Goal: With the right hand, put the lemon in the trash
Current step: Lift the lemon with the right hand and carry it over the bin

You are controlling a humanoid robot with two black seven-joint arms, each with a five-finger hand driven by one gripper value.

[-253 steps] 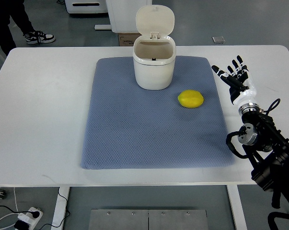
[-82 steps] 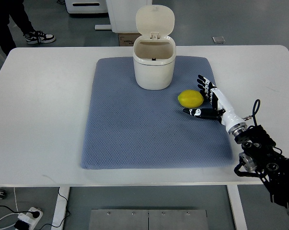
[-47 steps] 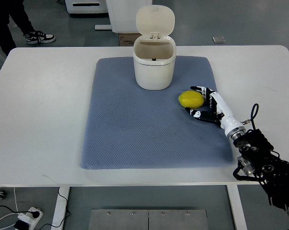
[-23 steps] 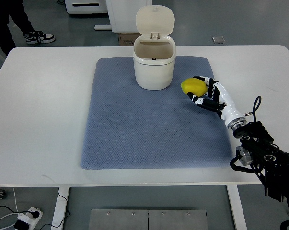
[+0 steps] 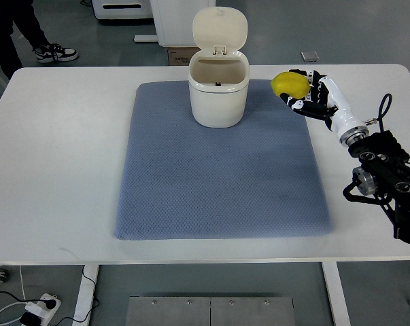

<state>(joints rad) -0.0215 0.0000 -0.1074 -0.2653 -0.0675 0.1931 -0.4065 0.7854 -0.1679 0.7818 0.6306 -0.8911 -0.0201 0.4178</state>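
Observation:
A yellow lemon (image 5: 289, 84) is lifted off the blue mat, held in my right hand (image 5: 304, 92), whose black-and-white fingers (image 5: 301, 105) curl around it. The hand hangs above the mat's far right corner, to the right of the cream trash bin (image 5: 218, 92). The bin stands at the back middle of the mat with its lid (image 5: 220, 29) flipped open and upright. My right arm (image 5: 381, 170) comes in from the right edge. The left arm is out of sight.
The blue mat (image 5: 221, 163) covers the middle of the white table (image 5: 55, 149). A person's legs and shoes (image 5: 55, 51) show on the floor at the far left, beyond the table. A white cabinet base stands behind the bin.
The right hand reached in from the right, closed on the lemon where it lay on the mat, and has lifted it up and back toward the far right corner.

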